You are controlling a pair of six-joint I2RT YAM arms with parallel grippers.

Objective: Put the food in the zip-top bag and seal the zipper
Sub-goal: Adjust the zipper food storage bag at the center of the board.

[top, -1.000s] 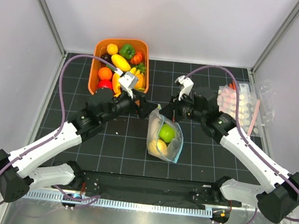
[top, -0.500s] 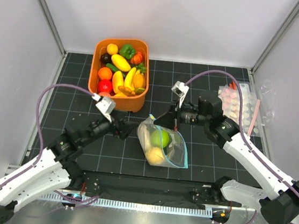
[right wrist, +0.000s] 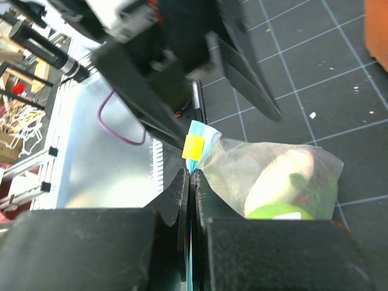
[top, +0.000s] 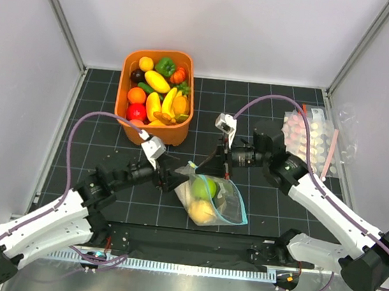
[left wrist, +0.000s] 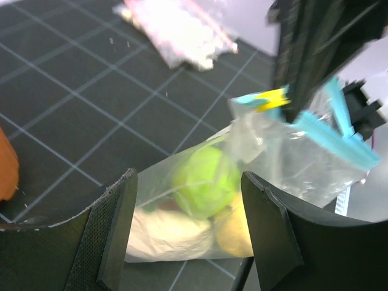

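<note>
**A:** Right side status?

**B:** My right end effector (right wrist: pixel 191 177) is clamped flat on the zipper (left wrist: pixel 330 130), just beside the yellow slider tab (right wrist: pixel 193 147). The zip-top bag (top: pixel 228 207) hangs from that pinch. Its body hangs in the air below and ahead of the fingers.

**A:** Why grip there?

**B:** My read: holding the strip up keeps the mouth high so nothing rolls out. It also gives me an anchor to pull against when sealing.

**A:** Left?

**B:** Left end effector (top: pixel 174 180) is wide open and holds nothing. The bag's closed end sits just ahead of it, framed between its fingers. I can't tell if it's touching. I'd guess it's there to brace the bag.

**A:** Contents?

**B:** Green apple (top: pixel 204 187), a yellow piece (top: pixel 203 212) and a whitish one (right wrist: pixel 279 173), all inside. The orange basket (top: pixel 128 61), well beyond the left end effector, holds more toy fruit.

**A:** Sealed?

**B:** Beyond the pinch the strip looks split into two strands, so I judge not yet.
</note>
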